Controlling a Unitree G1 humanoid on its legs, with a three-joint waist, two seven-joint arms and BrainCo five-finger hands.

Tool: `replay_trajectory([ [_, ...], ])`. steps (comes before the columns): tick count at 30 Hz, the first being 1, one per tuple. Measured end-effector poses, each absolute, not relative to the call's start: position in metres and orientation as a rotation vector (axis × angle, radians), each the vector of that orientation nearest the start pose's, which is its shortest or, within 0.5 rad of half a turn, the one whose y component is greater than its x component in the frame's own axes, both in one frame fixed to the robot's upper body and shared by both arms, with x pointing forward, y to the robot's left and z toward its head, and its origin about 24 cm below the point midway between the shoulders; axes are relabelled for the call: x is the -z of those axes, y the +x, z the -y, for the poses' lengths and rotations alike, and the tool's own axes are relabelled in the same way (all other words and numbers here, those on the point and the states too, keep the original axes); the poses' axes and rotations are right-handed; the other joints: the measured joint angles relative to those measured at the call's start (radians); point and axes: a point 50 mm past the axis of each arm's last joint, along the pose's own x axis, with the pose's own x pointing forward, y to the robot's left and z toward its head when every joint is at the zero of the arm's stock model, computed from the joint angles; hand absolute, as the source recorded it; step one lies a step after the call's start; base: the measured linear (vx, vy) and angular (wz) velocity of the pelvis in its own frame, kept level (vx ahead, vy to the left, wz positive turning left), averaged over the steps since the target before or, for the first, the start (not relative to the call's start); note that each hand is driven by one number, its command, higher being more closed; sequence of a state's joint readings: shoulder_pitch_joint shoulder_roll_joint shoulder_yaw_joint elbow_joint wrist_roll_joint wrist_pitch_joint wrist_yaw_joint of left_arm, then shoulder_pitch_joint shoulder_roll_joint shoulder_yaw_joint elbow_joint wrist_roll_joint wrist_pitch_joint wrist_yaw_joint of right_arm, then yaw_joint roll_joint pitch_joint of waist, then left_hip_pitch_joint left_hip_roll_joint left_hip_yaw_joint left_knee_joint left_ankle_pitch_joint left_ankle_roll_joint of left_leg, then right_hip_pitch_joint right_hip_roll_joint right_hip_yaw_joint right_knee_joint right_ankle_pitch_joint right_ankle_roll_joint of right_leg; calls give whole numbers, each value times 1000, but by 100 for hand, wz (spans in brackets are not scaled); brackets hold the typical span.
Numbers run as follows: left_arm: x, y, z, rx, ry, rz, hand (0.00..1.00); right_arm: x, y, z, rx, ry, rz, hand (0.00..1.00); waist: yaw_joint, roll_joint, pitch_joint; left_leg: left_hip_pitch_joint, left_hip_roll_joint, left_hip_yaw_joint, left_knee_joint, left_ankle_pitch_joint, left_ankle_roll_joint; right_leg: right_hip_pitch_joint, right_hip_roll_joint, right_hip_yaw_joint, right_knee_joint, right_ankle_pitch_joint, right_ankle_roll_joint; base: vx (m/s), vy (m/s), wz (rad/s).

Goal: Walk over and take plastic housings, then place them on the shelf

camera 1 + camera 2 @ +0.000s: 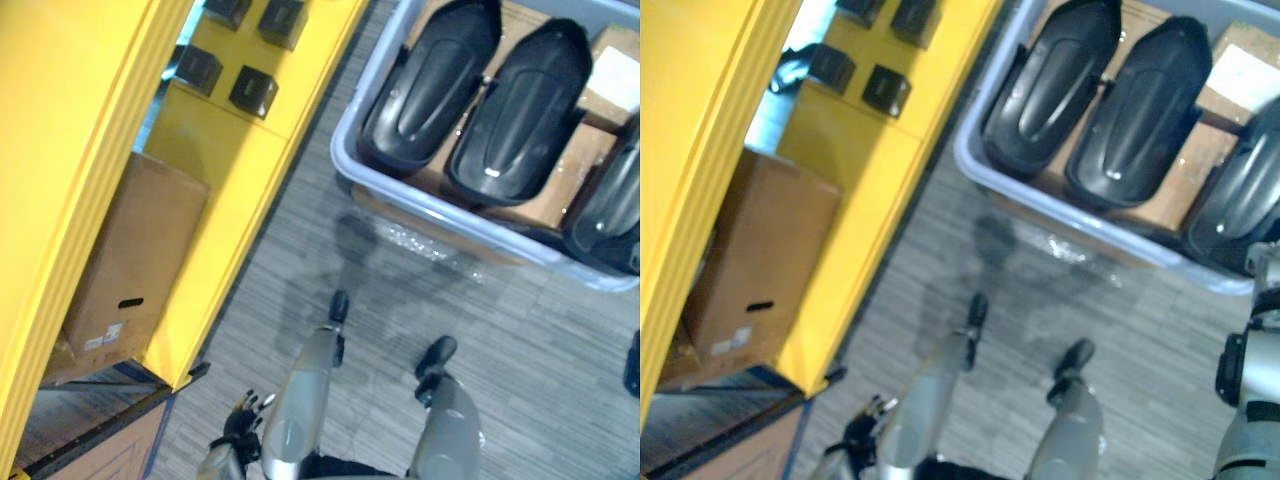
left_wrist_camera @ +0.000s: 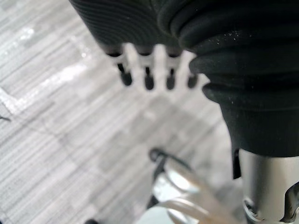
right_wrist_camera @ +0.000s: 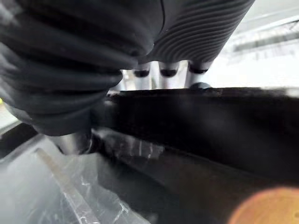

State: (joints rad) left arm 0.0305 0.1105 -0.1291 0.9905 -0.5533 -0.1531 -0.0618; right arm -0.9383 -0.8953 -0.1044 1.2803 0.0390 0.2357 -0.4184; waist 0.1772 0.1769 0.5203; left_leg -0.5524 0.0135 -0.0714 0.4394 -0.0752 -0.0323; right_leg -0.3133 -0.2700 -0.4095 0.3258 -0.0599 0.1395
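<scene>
Three black plastic housings lie side by side on cardboard in a grey-blue bin (image 1: 345, 165): one on the left (image 1: 430, 85), one in the middle (image 1: 520, 110), one on the right (image 1: 610, 215). My right hand (image 1: 1268, 262) has come in from the right edge, at the bin's rim by the right housing. In the right wrist view, that hand (image 3: 70, 56) sits close against the dark edge of a housing (image 3: 210, 130). My left hand (image 1: 238, 428) hangs low beside me, and its straight fingers (image 2: 148, 60) hold nothing above the floor. The yellow shelf (image 1: 220, 150) stands on the left.
A brown cardboard box (image 1: 135, 265) fills the lower bay of the yellow shelf. Several small black boxes (image 1: 253, 90) sit on a yellow shelf board. Clear plastic film (image 3: 56, 186) lies beside the housing in the bin. Grey plank floor runs between shelf and bin.
</scene>
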Motion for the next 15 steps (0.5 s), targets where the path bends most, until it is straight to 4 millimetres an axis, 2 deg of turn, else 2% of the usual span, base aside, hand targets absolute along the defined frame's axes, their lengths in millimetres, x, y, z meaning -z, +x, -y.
replay_trajectory([
  [4, 143, 137, -180, -199, -352, -834, 0, -176, 309, 423, 1087, -484, -272, 100, -1, -12, -3, 33, 16, 1, -19, 1, -6, 35, 22, 1, -33, 5, -6, -44, -36, -7],
  [7, 142, 133, -187, -232, -361, -825, 0, -187, 320, 407, 1086, -531, -151, 100, -1, -53, -6, 46, 32, 11, -40, 9, -14, 41, 40, 9, -62, 21, -13, -4, -50, -13],
  [8, 142, 133, -192, -244, -364, -823, 0, -190, 323, 402, 1084, -538, -118, 100, -2, -74, -8, 61, 37, 16, -56, 15, -19, 52, 45, 9, -74, 31, -16, 51, -48, -9],
  [11, 140, 128, -202, -282, -377, -811, 0, -185, 327, 390, 1075, -564, -66, 100, -4, -131, -25, 119, 39, 25, -92, 18, -25, 102, 48, 10, -106, 33, -16, 69, -41, -5],
  [15, 136, 130, -210, -319, -394, -772, 0, -185, 329, 375, 1067, -588, 29, 100, -14, -174, -43, 166, 37, 28, -124, 19, -26, 153, 54, 3, -147, 43, -15, 71, -19, 2],
])
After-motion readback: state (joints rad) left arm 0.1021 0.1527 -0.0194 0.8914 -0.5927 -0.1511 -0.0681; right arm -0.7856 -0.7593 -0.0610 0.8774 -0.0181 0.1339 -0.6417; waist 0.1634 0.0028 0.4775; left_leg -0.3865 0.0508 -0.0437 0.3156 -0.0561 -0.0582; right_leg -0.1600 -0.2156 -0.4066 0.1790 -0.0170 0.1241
